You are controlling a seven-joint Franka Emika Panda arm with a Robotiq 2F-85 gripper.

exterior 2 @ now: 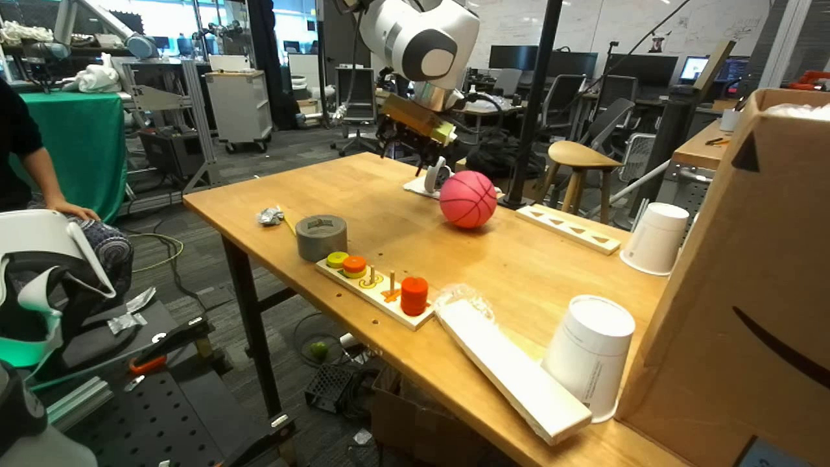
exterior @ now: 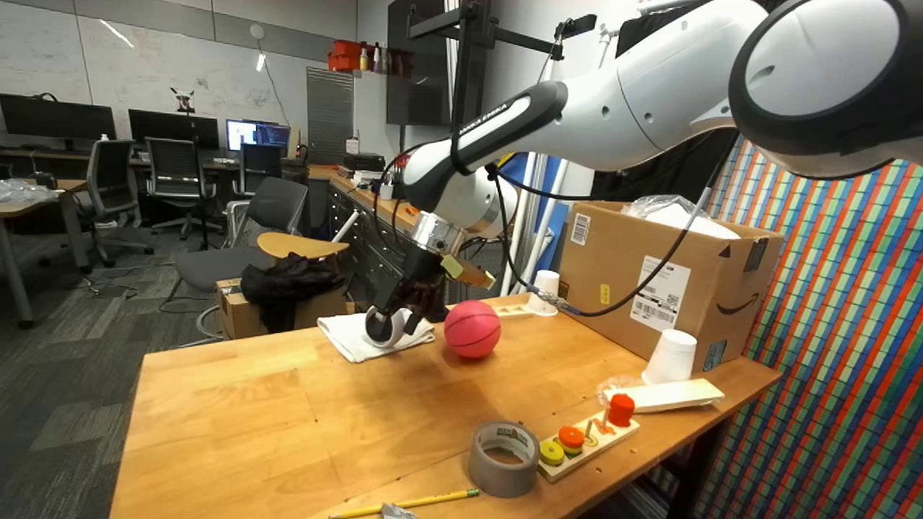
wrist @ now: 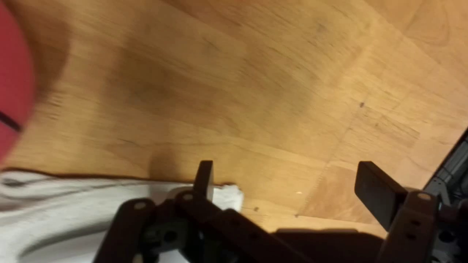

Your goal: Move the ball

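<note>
The pink-red ball [exterior: 472,329] with dark seam lines rests on the wooden table beside a folded white cloth. It also shows in an exterior view [exterior 2: 468,200], and part of it shows at the left edge of the wrist view [wrist: 12,80]. My gripper [wrist: 285,170] is open, with nothing between its fingers. It hangs above the table near the edge of the cloth, to one side of the ball and apart from it. In the exterior views the gripper [exterior 2: 401,165] is beside the small white-and-black round object [exterior 2: 433,176] on the cloth.
The white cloth [exterior: 351,339] lies near the table's far edge. A grey tape roll [exterior: 503,461], a peg toy [exterior: 591,447], a pencil [exterior: 425,501] and a wooden block [exterior: 670,396] lie on the table. White cups [exterior: 672,357] and a large cardboard box [exterior: 613,281] stand along one side.
</note>
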